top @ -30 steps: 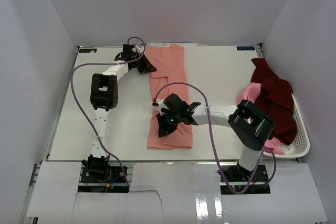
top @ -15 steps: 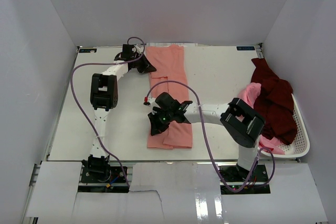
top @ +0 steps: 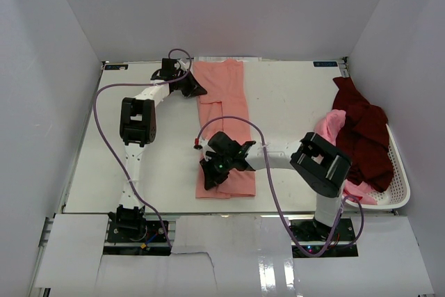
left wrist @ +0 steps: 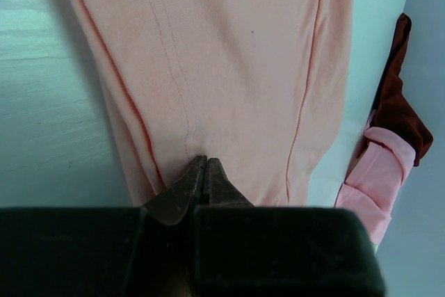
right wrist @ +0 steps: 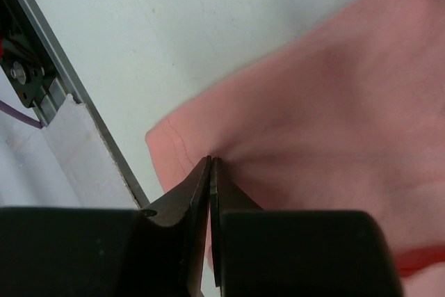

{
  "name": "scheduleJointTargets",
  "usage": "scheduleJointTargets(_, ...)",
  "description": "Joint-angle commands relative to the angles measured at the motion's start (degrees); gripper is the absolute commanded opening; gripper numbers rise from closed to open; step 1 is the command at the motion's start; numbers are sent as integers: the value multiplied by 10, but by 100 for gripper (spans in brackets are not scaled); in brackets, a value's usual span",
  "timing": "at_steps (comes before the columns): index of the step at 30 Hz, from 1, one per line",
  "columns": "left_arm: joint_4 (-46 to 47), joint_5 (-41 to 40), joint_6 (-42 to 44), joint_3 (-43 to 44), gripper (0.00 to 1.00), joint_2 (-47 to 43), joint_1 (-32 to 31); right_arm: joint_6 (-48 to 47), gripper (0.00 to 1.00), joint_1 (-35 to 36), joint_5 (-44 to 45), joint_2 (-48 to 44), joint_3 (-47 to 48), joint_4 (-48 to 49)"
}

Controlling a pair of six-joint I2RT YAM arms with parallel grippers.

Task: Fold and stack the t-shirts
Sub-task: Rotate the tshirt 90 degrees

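Observation:
A salmon-pink t-shirt (top: 226,99) lies folded into a long narrow strip down the middle of the table (top: 139,165). My left gripper (top: 198,90) is at the strip's far left edge. Its jaws are shut and pinch the cloth (left wrist: 229,53) at the tips (left wrist: 204,161). My right gripper (top: 207,175) is over the strip's near left corner. It is shut too (right wrist: 211,161), and the pink cloth (right wrist: 334,81) puckers into its tips. A dark maroon t-shirt (top: 361,130) and a lighter pink t-shirt (top: 330,124) lie heaped at the right.
A white slotted basket (top: 400,172) stands at the table's right edge under the heaped shirts. White walls close in the table on three sides. A metal rail (right wrist: 69,95) runs along the table's near edge, close to my right gripper.
My right gripper has swung left and then toward the near edge, taking the shirt's near left part with it. The left arm has not moved.

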Motion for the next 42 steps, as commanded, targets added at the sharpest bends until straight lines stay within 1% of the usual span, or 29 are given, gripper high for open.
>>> scheduleJointTargets(1,-22,-26,17,13,0,16,6,8,8,13,-4,-28,-11,-5)
scheduleJointTargets(10,-31,-24,15,32,0,27,7,16,8,48,-25,-40,-22,-40)
scheduleJointTargets(19,-36,-20,16,47,0,33,7,15,8,61,-33,-51,-24,-53)
scheduleJointTargets(23,-48,-16,17,54,0,21,7,4,9,60,-33,-57,19,-80)
scheduleJointTargets(26,-67,-13,11,70,0,-8,8,-8,9,54,-31,-61,83,-108)
scheduleJointTargets(27,-73,-11,10,75,0,-19,10,-9,10,51,-32,-63,118,-131)
scheduleJointTargets(29,-98,-8,5,94,0,-43,12,-12,15,36,-26,-76,148,-152)
scheduleJointTargets(30,-108,-7,2,96,1,-70,14,-11,26,27,-25,-83,164,-169)
scheduleJointTargets(32,-150,-7,-9,97,3,-100,17,-6,38,0,-3,-117,170,-180)
scheduleJointTargets(33,-183,-7,-9,93,4,-134,20,-2,46,-13,4,-146,163,-190)
scheduleJointTargets(34,-197,-12,-10,81,4,-155,20,-1,48,-39,7,-160,156,-193)
scheduleJointTargets(35,-200,-17,-8,25,4,-182,20,5,49,-54,11,-176,146,-194)
scheduleJointTargets(36,-197,-17,-8,-14,6,-242,20,10,54,-71,15,-206,122,-201)
scheduleJointTargets(37,-196,-19,-8,-53,6,-272,20,14,54,-100,18,-221,107,-203)
scheduleJointTargets(38,-192,-22,-6,-95,6,-302,20,14,55,-115,11,-235,93,-204)
scheduleJointTargets(39,-177,-20,-1,-181,7,-360,20,14,56,-139,12,-257,79,-208)
scheduleJointTargets(41,-168,-20,5,-259,8,-414,21,16,60,-159,31,-274,41,-227)
scheduleJointTargets(42,-151,-17,5,-340,9,-441,20,16,61,-165,32,-287,28,-230)
